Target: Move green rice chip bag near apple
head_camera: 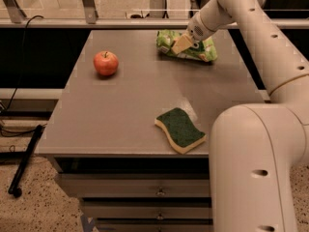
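One bag (205, 53): upper centre-right of frame, at the far edge of the table (130, 105), well apart from the apple (105, 63).
Handling: likely light, soft and crinkly, with slick film. The chips inside would crush easily, so pinch gently at a crimped end or a slack fold.
Gripper (181, 44): down on the bag's left part; whether it is spread or pinching the film, I cannot tell.
One apple: upper left.
One sponge (179, 130): lower centre, near the front edge.
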You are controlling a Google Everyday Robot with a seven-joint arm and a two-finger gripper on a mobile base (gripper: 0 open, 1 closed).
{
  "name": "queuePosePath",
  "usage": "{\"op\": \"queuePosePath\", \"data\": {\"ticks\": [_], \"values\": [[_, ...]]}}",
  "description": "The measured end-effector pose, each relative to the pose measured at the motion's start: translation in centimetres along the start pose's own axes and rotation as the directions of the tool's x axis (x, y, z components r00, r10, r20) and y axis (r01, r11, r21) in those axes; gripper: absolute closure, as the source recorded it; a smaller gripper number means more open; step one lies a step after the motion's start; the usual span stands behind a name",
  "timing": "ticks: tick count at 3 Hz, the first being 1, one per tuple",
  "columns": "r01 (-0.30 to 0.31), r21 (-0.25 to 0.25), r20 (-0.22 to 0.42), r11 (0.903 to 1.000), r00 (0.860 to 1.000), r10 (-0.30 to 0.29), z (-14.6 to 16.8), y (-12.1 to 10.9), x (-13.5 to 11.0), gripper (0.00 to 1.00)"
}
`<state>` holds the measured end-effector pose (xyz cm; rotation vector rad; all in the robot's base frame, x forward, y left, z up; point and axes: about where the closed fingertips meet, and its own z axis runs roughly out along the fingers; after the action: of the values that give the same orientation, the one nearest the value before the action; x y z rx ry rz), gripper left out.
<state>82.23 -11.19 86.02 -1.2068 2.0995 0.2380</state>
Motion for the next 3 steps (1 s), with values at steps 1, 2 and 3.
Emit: {"op": "queuePosePath", "data": {"ticks": [1,2,3], "values": [[0.014,0.014,0.031,0.9998,0.999,-0.015,-1.36,-0.42,-0.27,0.95],[0.014,0.011,0.03,0.9998,0.999,-0.015,-1.13,-0.34,-0.23,1.0],[0.014,0.01,0.03,0.9998,0.999,-0.015,-1.11,-0.34,-0.22,1.0]]}}
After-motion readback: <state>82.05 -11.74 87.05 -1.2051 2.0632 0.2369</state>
